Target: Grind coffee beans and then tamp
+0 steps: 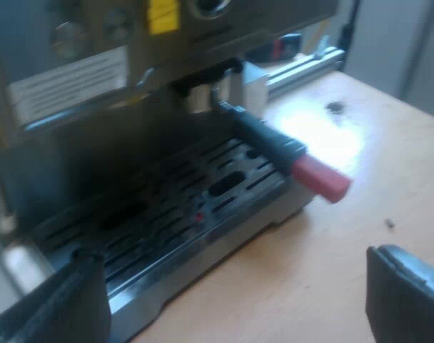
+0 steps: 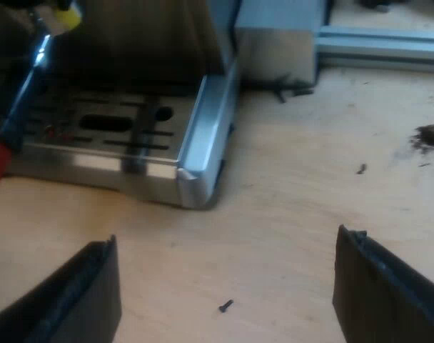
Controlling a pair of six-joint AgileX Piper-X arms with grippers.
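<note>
Both my jaws open, empty, over table [image 1: 345,243]; holder [image 1: 200,97] locked into espresso machine [image 1: 67,82], handle [image 1: 270,139] outward, likely for grasping.

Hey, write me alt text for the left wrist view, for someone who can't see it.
A metal holder is locked into the front of the espresso machine, its dark handle ending in red and jutting out above the drip tray. The left tool hangs open near the tray's edge, over a wooden table with a few dark specks.
</note>
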